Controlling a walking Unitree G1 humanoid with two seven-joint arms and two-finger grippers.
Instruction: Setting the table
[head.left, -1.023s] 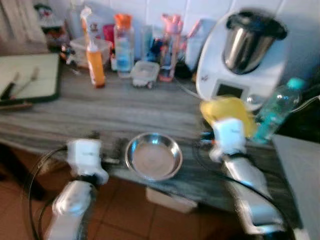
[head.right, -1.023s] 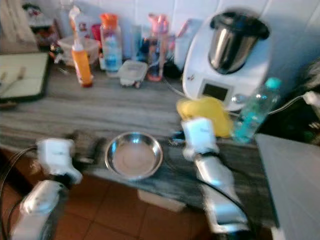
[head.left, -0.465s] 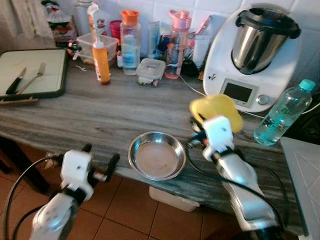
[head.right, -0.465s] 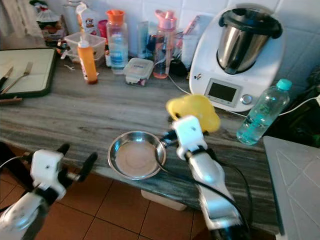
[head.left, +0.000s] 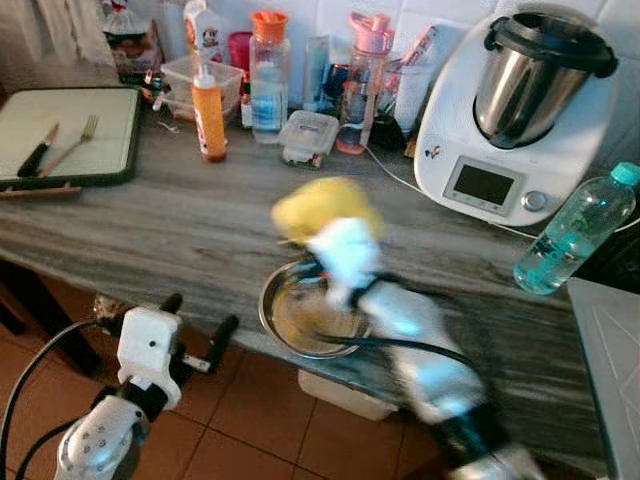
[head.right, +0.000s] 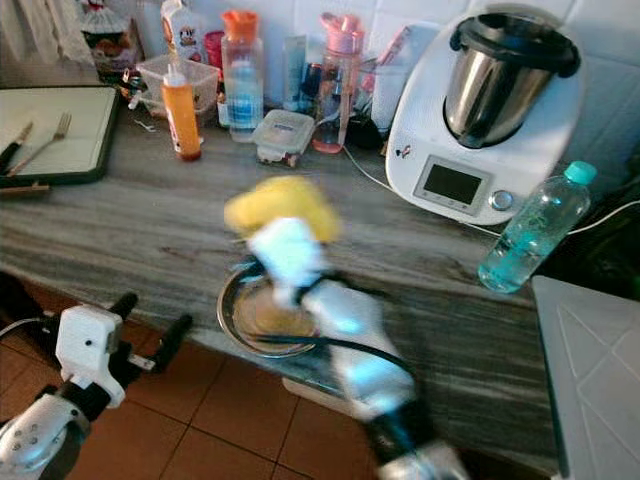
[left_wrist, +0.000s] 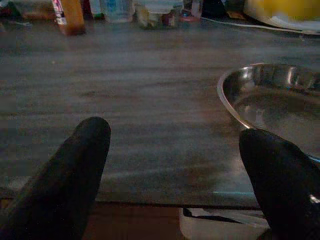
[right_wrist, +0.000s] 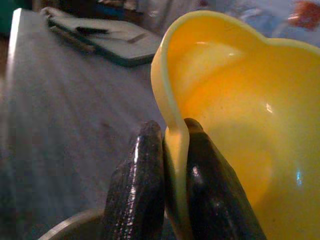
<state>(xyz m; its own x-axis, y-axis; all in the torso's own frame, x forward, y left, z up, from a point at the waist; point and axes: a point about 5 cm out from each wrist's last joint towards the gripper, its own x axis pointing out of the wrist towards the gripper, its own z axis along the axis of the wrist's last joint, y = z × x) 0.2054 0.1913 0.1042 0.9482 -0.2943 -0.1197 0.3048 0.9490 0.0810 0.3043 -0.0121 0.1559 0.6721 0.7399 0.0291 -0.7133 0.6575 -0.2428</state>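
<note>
Yellow bowl (right_wrist: 235, 100), motion-blurred, is pinched in right gripper (right_wrist: 172, 165) jaws; left gripper (left_wrist: 175, 165) jaws gape.

Grey wood-grain table (head.left: 190, 225) along a white tiled wall (head.left: 435, 10), terracotta tile floor (head.left: 270, 420) below, pale curtain (head.left: 55, 25) at far left corner, light grey surface (head.left: 610, 340) at right edge, warm dim indoor light

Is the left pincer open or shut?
Open: the left pincer has its two black fingers spread wide apart, gripping nothing, beside the steel bowl.
</note>
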